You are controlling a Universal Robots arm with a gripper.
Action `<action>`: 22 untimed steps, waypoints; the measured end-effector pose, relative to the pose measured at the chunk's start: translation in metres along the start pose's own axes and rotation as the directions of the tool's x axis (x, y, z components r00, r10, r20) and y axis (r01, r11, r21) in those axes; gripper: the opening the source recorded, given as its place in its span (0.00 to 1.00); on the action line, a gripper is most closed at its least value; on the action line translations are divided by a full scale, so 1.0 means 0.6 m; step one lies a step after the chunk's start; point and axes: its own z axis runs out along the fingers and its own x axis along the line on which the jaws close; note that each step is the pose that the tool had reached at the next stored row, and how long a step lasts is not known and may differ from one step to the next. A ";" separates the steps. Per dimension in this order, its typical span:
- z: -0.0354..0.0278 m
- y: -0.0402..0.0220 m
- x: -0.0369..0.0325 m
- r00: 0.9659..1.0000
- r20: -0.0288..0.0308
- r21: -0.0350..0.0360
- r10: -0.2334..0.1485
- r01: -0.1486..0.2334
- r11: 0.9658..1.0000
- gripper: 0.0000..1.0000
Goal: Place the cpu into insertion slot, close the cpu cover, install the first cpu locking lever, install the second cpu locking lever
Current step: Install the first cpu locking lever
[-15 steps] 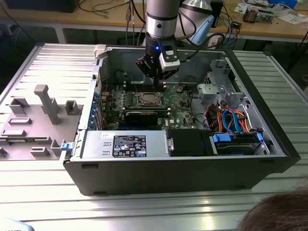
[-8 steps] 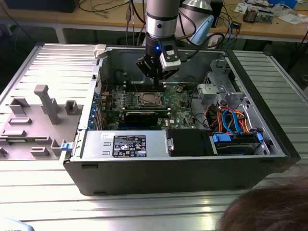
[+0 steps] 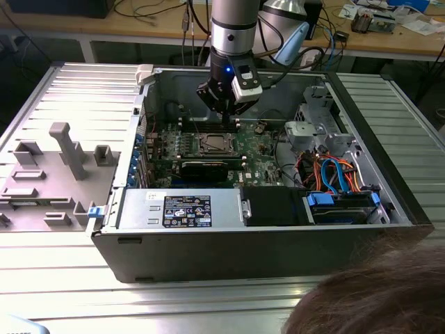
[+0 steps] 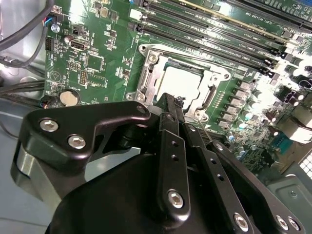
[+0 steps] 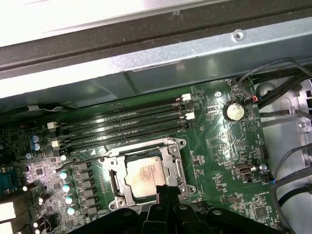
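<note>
- In both wrist views the gripper (image 4: 168,100) (image 5: 163,187) has its two black fingers pressed together with nothing between them.
- The cpu (image 5: 145,176) (image 4: 181,83) lies flat in its socket on the motherboard (image 5: 219,141) (image 4: 97,48). Its dull silver top shows through a square opening.
- The cpu cover (image 5: 174,165) (image 4: 146,78) is folded down over the chip and frames it on all sides.
- The fingertips hover well above the chip and its socket.
- A thin wire lever (image 5: 87,155) lies along a socket side that runs crosswise to the memory slots. Whether it is latched cannot be made out.
- In the exterior view the gripper (image 3: 226,115) hangs inside the open computer case (image 3: 243,250), above the cpu (image 3: 214,144).
- A coin cell battery (image 5: 234,110) (image 4: 69,98) sits on the board, well apart from the socket.
- Writing: the chip's top carries faint print, too pale to read. White silk-screen marks dot the board.
- A black-and-white sticker (image 3: 186,210) sits on the grey power supply housing at the case's near side; its print is too small to read.
- A person's hair (image 3: 375,299) fills the near corner on the exterior view's right.
</note>
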 end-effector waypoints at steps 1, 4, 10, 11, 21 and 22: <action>0.000 0.000 0.000 1.000 0.000 0.000 -0.003 0.003 1.000 0.11; 0.000 0.000 0.000 1.000 0.000 0.000 -0.013 0.013 1.000 0.11; 0.000 0.000 0.000 0.999 0.000 -0.001 -0.041 0.041 0.999 0.11; 0.000 0.000 0.000 0.999 0.000 -0.001 -0.044 0.044 0.999 0.11; 0.000 0.000 0.000 0.997 0.001 -0.001 -0.076 0.076 0.997 0.11; 0.000 0.000 0.000 0.997 0.001 -0.001 -0.081 0.081 0.997 0.11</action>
